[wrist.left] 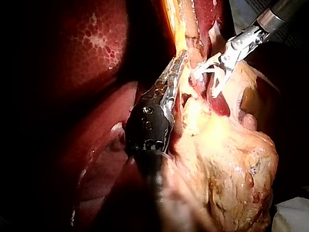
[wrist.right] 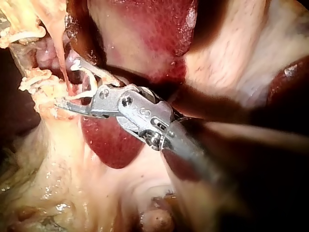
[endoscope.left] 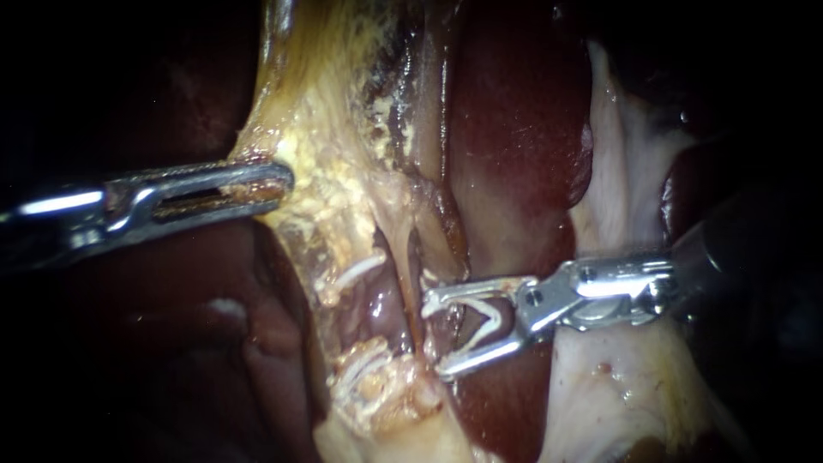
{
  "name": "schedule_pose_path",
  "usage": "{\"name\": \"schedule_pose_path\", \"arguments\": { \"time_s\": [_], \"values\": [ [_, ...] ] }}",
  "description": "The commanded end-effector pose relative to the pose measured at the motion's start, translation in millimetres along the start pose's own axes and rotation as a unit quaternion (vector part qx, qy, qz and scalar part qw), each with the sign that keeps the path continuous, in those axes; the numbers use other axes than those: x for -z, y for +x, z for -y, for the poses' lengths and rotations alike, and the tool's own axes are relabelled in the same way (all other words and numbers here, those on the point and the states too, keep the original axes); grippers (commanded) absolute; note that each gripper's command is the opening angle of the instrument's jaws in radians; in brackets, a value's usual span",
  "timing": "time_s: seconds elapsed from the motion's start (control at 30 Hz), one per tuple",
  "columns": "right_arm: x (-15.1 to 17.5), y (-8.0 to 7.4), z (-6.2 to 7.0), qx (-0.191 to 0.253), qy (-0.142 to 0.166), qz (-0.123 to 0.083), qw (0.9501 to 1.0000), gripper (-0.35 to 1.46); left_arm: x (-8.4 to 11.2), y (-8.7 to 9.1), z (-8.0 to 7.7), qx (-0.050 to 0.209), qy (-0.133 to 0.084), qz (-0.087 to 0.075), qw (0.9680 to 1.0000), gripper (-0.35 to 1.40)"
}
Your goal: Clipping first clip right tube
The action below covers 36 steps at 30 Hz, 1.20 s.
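Right instrument (endoscope.left: pixel 433 336), entering from three o'clock, carries an open clip (endoscope.left: pixel 489 319) in wide-spread jaws that straddle the right tube (endoscope.left: pixel 450 244) near centre. Left instrument (endoscope.left: pixel 279 182), clamped on yellow tissue (endoscope.left: pixel 343 171) at nine o'clock, should hold tension. The tube probably needs to sit deep and square in the clip before closing.

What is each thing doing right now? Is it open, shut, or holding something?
Left instrument: jaws shut on the yellow tissue.
Right instrument: jaws wide apart, holding the clip.
Clip: white, open, not yet squeezed shut.
Two other white clips: look closed on the tissue.
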State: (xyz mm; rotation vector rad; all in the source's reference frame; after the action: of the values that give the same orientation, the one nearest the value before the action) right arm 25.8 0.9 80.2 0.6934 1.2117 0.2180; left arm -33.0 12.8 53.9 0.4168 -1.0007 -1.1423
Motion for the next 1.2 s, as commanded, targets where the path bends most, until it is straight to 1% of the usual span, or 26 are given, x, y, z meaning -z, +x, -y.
{"name": "schedule_pose_path", "arguments": {
  "time_s": [0.03, 0.13, 0.23, 0.37, 0.47, 0.57, 0.6, 0.63, 0.67, 0.7, 0.77, 0.93, 1.2],
  "values": [
    [-0.3, 0.0, -0.1, 0.000, 0.000, 0.000, 1.0000, 0.59, 0.0, 0.0, 0.1, 0.000, 0.000, 0.000, 1.0000, -0.35],
    [-1.3, 0.0, -0.2, 0.001, 0.004, 0.001, 1.0000, 0.59, 0.0, 0.0, 0.3, 0.000, 0.000, 0.000, 1.0000, -0.35],
    [-2.5, -0.1, -0.3, 0.001, 0.014, 0.001, 0.9999, 0.58, 0.0, 0.0, 0.4, 0.000, -0.001, 0.000, 1.0000, -0.35],
    [-3.8, -0.3, -0.3, 0.003, 0.036, -0.004, 0.9993, 0.57, 0.0, 0.0, 0.4, 0.000, -0.001, 0.000, 1.0000, -0.35],
    [-4.3, -0.3, -0.2, 0.004, 0.039, -0.004, 0.9992, 0.55, 0.0, 0.0, 0.4, 0.000, -0.001, 0.000, 1.0000, -0.35],
    [-4.3, -0.1, 0.0, -0.005, 0.039, -0.005, 0.9992, 0.46, 0.0, 0.0, 0.4, 0.000, -0.001, 0.000, 1.0000, -0.35],
    [-4.2, -0.1, 0.2, -0.008, 0.039, -0.004, 0.9992, 0.36, 0.0, 0.0, 0.4, 0.000, -0.001, 0.000, 1.0000, -0.35],
    [-4.0, -0.2, 0.3, -0.007, 0.040, -0.001, 0.9992, 0.20, 0.0, 0.0, 0.4, 0.000, -0.001, 0.000, 1.0000, -0.35],
    [-3.7, -0.3, 0.4, -0.007, 0.042, 0.003, 0.9991, -0.09, 0.0, 0.0, 0.4, 0.000, -0.001, 0.000, 1.0000, -0.35],
    [-3.4, -0.3, 0.5, -0.013, 0.042, 0.006, 0.9990, -0.24, 0.0, 0.0, 0.4, 0.000, -0.001, 0.000, 1.0000, -0.35],
    [-3.1, -0.2, 0.3, -0.023, 0.043, 0.009, 0.9988, -0.35, 0.0, 0.1, 0.4, 0.000, -0.001, 0.000, 1.0000, -0.35],
    [-2.8, -0.5, 0.3, -0.046, 0.042, 0.010, 0.9980, -0.35, 0.0, 0.1, 0.4, 0.000, -0.001, 0.000, 1.0000, -0.35],
    [-3.2, -1.1, 0.7, -0.055, 0.049, 0.016, 0.9972, -0.35, 0.0, 0.1, 0.3, 0.000, -0.001, 0.000, 1.0000, -0.35]
  ]
}}
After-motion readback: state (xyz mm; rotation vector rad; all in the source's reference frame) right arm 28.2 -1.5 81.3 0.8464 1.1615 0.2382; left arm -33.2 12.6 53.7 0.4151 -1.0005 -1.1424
